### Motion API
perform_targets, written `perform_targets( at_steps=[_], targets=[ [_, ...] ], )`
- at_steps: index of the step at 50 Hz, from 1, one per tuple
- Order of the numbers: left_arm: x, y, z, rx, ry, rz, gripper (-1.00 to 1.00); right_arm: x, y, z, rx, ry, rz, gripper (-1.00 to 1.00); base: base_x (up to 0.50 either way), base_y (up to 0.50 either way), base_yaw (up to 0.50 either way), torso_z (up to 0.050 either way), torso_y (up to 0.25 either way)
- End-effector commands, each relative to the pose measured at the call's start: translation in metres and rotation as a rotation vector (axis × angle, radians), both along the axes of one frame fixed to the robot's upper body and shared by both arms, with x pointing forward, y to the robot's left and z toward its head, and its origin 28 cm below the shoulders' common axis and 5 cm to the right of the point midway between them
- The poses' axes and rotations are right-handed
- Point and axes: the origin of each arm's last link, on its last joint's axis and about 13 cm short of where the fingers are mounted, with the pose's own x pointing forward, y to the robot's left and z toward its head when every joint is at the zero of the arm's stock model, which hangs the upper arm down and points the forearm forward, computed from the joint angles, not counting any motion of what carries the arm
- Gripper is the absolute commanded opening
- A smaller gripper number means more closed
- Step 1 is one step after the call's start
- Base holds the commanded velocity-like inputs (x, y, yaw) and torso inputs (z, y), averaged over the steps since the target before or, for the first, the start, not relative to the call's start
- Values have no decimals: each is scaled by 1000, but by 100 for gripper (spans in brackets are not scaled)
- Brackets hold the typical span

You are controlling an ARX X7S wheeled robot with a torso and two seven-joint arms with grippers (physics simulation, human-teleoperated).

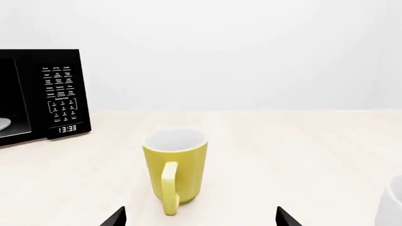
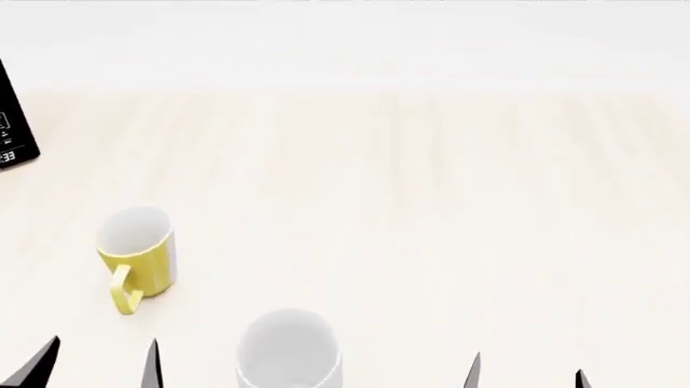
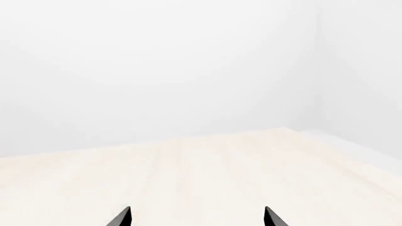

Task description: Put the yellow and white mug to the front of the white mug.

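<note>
The yellow and white mug (image 2: 137, 259) stands upright on the pale wooden table at the left, its yellow handle turned toward me. In the left wrist view it (image 1: 176, 167) stands just ahead of my open, empty left gripper (image 1: 199, 217), handle facing the jaws. The white mug (image 2: 289, 349) stands at the near edge of the head view, right of the yellow one; only a sliver of it (image 1: 390, 205) shows in the left wrist view. My left gripper (image 2: 99, 364) is near the yellow mug. My right gripper (image 2: 528, 373) is open and empty over bare table, as the right wrist view (image 3: 196, 217) shows.
A black microwave (image 1: 41, 96) with a keypad and clock stands at the far left of the table; its corner (image 2: 13, 129) shows in the head view. The table (image 2: 431, 202) runs back to a white wall.
</note>
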Motion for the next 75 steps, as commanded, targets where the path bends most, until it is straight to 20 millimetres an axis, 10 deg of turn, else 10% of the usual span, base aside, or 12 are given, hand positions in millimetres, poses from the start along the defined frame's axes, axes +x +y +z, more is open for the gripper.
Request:
perform_targets(
  at_steps=[1,75],
  targets=[
    [0,1,0,-4,3,-4,100,-1,0,1,-3,-4,2,100,500,-86,0,0,0],
    [36,9,-25,-56,203,38,100,1,-2,0,-10,86,-83,100,58,29,0,0,0]
  ],
)
